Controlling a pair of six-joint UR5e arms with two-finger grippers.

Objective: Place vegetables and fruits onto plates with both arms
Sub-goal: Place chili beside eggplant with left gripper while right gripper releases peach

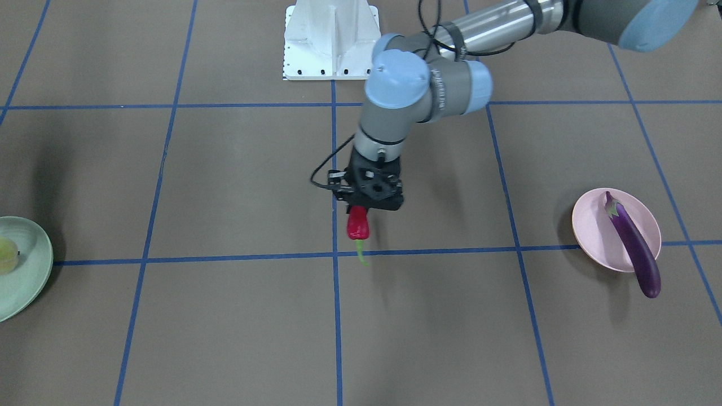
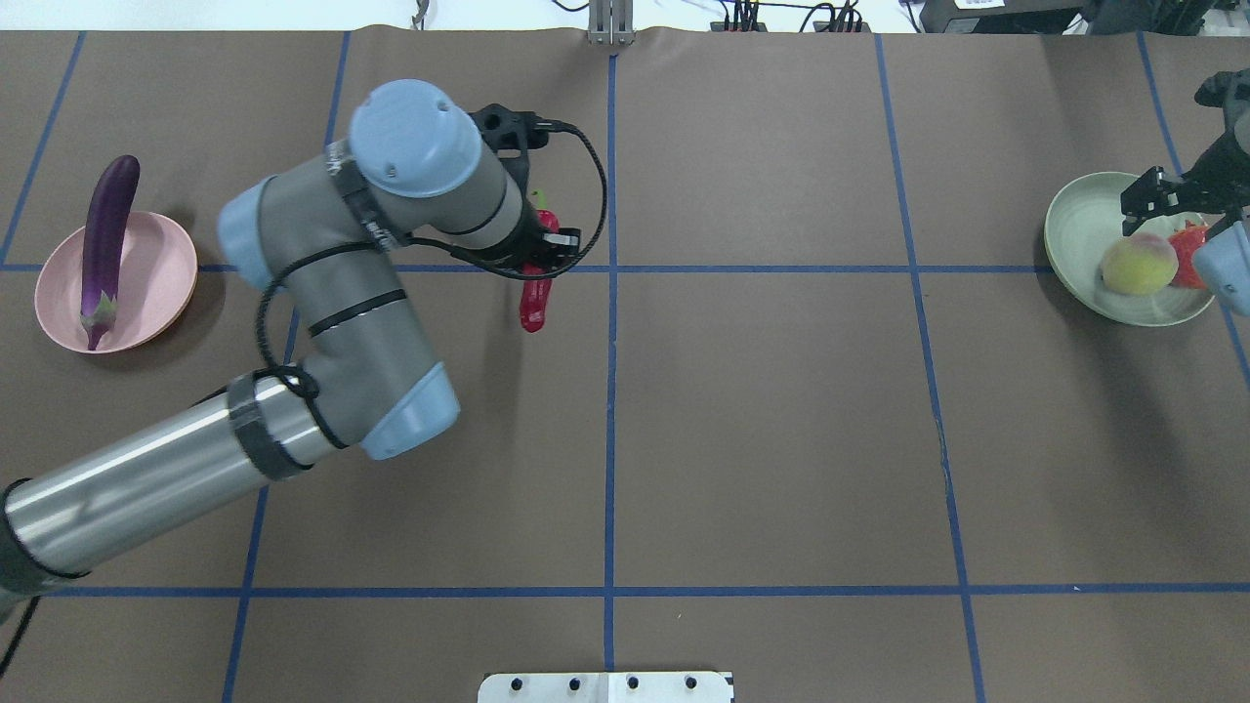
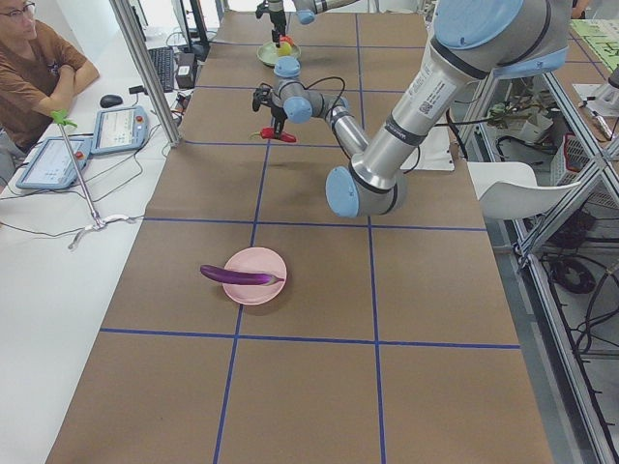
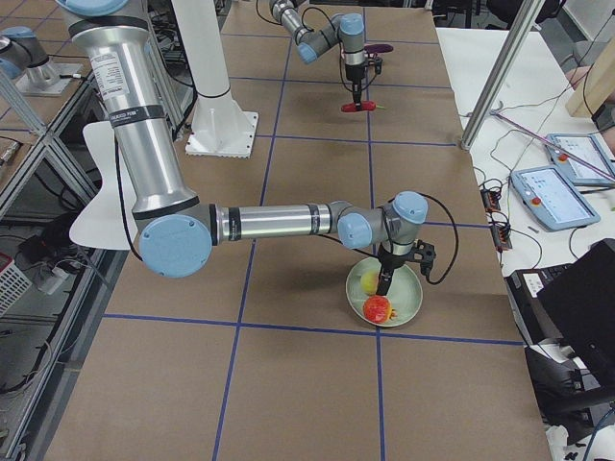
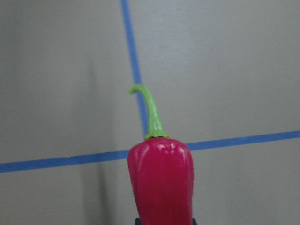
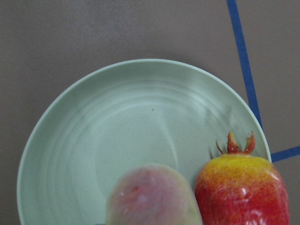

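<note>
— Eggplant (image 2: 105, 244) lies across the pink plate (image 2: 161, 264), well off to the left claw's (image 1: 361, 207) outer side. So is that one done?

— It looks done. The chili (image 5: 161, 183) is the live item. The left claw is clamped on its red body, low over the table (image 2: 762, 439), with the green stem (image 5: 151, 112) pointing away from the wrist.

— How will it handle?

— Probably light, with a glossy, slippery skin and a taper, so it could slide or swing in the grip. The thick part of the body looks like the surest place to hold. The thin stem would likely bend.

— And further right?

— The green plate (image 2: 1079, 225) sits directly beneath the right claw (image 4: 385, 282), with the peach (image 2: 1138, 265) and pomegranate (image 6: 241, 190) side by side on it. That claw hangs close above the two fruits, but whether it is spread or closed cannot be told.
</note>
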